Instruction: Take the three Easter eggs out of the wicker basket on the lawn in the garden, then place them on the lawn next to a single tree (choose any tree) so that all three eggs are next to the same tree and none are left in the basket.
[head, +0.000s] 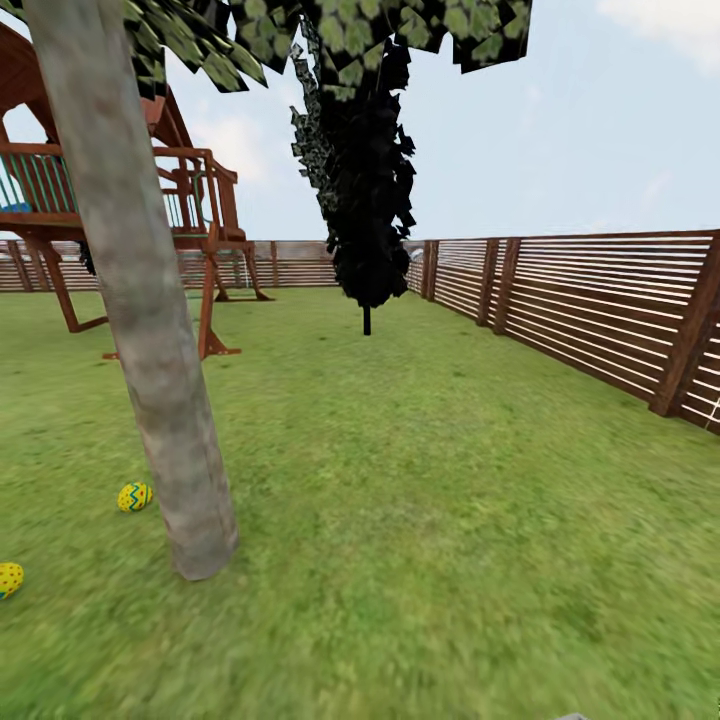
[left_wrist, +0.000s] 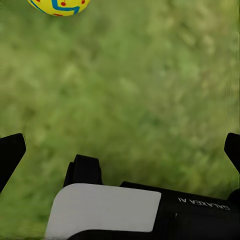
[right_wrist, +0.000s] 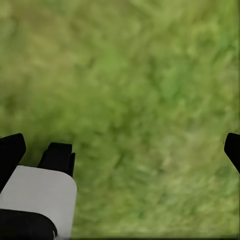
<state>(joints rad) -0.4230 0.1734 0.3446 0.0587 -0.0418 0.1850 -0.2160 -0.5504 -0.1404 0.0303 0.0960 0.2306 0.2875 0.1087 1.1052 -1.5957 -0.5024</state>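
Observation:
A grey-brown tree (head: 150, 330) trunk rises from the lawn (head: 430, 520) at the left of the head view. One yellow Easter egg (head: 134, 496) lies on the grass just left of the trunk's base, and a second Easter egg (head: 9, 578) lies at the picture's left edge. In the left wrist view an Easter egg (left_wrist: 58, 6) rests on the grass, well beyond my left gripper (left_wrist: 120, 150), which is open and empty. My right gripper (right_wrist: 120, 150) is open over bare grass. The wicker basket is out of view.
A dark conical tree (head: 367, 190) stands mid-lawn farther back. A wooden playset (head: 120, 220) stands behind the trunk at left. A brown slat fence (head: 600, 300) runs along the right side and the back. Open grass spreads to the right of the trunk.

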